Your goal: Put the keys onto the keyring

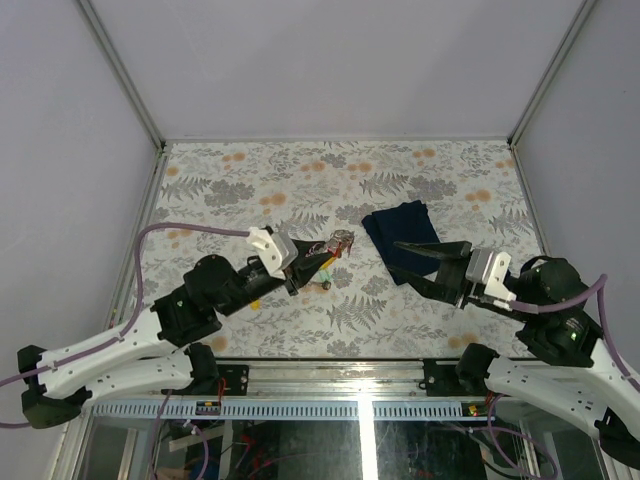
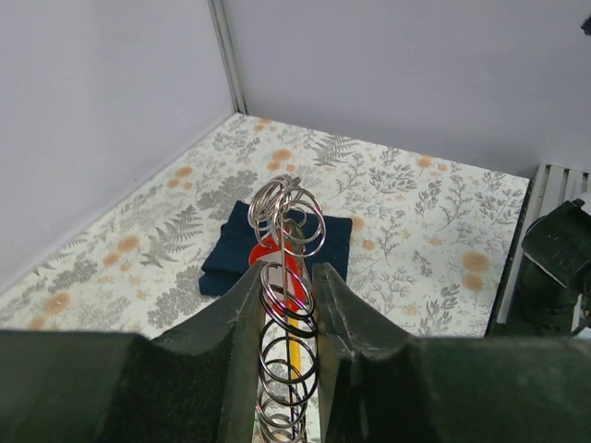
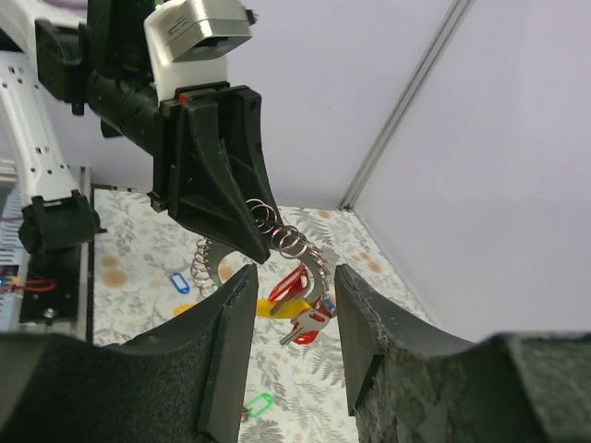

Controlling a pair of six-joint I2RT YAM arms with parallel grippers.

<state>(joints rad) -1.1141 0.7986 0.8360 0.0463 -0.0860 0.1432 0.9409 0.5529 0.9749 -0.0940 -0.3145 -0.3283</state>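
Note:
The keyring (image 2: pixel 288 221), a silvery ring edged with small wire loops, stands upright between the fingers of my left gripper (image 2: pixel 286 275), which is shut on it. Red and yellow tags (image 3: pixel 297 286) and a silver key (image 3: pixel 305 325) hang from it above the table. In the top view the left gripper (image 1: pixel 305 268) holds the keyring (image 1: pixel 335 245) at mid-table. My right gripper (image 3: pixel 291 337) is open and empty, facing the keyring from a short way off, and it hangs over the cloth's near edge (image 1: pixel 410 262). Loose keys lie on the table: a blue-tagged one (image 3: pixel 180 283) and a green-tagged one (image 3: pixel 259 403).
A dark navy folded cloth (image 1: pixel 400 238) lies right of centre, just beyond the right gripper. The floral tabletop (image 1: pixel 300 170) is enclosed by pale walls at the back and sides. A metal rail (image 1: pixel 330 372) runs along the near edge between the arm bases.

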